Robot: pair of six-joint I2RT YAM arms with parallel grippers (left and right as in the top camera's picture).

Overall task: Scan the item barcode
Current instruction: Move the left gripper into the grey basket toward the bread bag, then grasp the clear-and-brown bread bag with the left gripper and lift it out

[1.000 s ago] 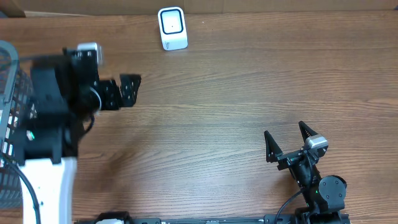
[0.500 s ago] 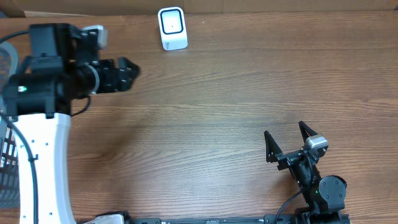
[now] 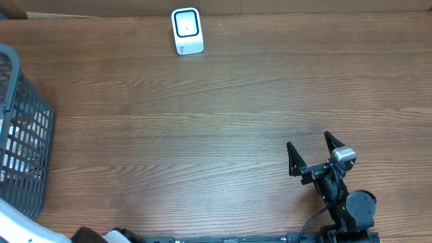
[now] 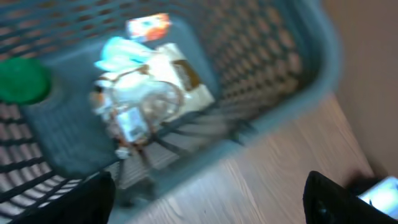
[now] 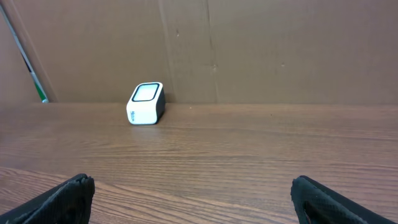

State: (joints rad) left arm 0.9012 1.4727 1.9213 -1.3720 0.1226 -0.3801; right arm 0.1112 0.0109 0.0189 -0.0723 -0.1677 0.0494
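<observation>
Left gripper (image 4: 212, 199), fingers apart and empty, has swung off the counter (image 4: 280, 180) to over the mesh basket (image 4: 280, 81); picking an item looks next.

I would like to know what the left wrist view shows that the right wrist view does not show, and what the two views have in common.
Only the left wrist view: a grey mesh basket holding a clear-wrapped package, a green round object and an orange packet, all blurred. Both: the white barcode scanner standing before a cardboard wall, the wooden table, and an open claw with nothing between its dark fingertips, the left claw and the right claw.
</observation>
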